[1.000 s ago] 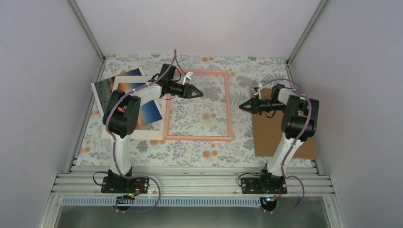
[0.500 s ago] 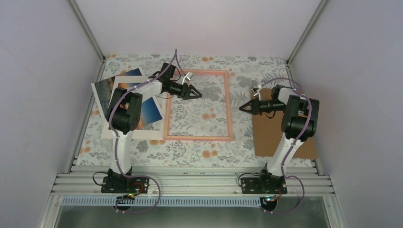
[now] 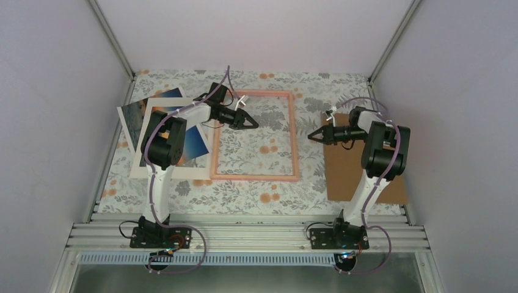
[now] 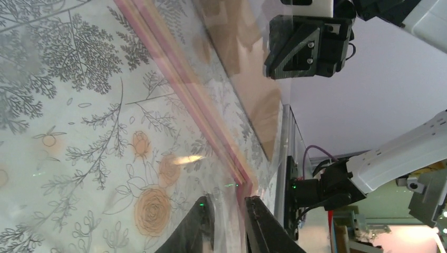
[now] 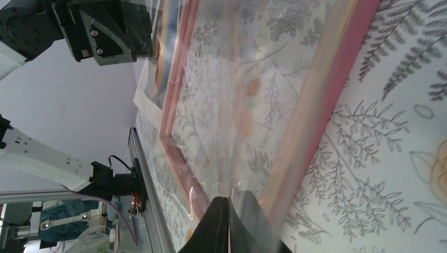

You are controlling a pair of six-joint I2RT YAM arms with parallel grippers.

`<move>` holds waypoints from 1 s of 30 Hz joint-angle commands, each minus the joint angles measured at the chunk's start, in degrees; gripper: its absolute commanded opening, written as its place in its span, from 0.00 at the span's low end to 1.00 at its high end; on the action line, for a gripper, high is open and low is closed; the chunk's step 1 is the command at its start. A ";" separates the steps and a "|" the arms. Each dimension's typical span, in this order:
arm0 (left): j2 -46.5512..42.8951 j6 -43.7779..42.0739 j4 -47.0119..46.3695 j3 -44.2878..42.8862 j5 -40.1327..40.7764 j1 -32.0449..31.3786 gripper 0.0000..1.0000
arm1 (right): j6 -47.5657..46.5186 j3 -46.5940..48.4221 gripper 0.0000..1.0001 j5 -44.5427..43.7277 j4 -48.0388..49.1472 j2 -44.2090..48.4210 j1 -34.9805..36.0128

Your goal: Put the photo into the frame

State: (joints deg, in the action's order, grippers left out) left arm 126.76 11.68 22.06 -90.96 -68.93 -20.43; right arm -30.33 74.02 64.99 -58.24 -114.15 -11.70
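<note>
Nothing is loaded yet. The one photo (image 3: 194, 141) lies at the table's (image 3: 244, 198) left, showing through the one cream mat board (image 3: 149, 168), just beside the frame. Left fingers (image 4: 261, 226) hover over the one pink frame's (image 3: 253, 177) far-left part, with a slit between them; I cannot tell whether they pinch anything. Right fingers (image 5: 219, 226), pressed together, point at its right edge. One brown backing board (image 3: 342, 177) lies rightmost.

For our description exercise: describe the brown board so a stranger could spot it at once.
On the flower-patterned table, look right, under the right arm. The brown board lies flat there, right of the pink frame; it alone is plain, without window or picture.
</note>
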 commanded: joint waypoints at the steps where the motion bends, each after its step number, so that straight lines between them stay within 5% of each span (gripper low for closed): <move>1: -0.55 -0.39 0.54 -1.17 1.85 0.95 0.17 | 5.33 2.66 0.04 1.19 5.57 -1.82 -0.15; 6: -0.72 1.12 -0.49 -0.98 0.99 2.57 0.29 | 14.71 2.06 0.04 3.75 13.28 -2.36 0.27; 19: 0.55 7.78 -7.38 2.12 -1.70 2.59 0.29 | 28.19 -1.22 0.04 4.22 25.93 -2.71 1.81; 30: -1.72 18.68 -22.44 12.20 0.46 1.87 0.34 | 42.49 -5.58 0.04 6.30 39.10 -2.68 2.28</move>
State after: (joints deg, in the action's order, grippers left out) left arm 126.76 25.10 7.33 -81.17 -68.77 -17.87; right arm 5.04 70.61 67.92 -26.20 -116.40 -10.13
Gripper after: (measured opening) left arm 0.336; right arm 0.039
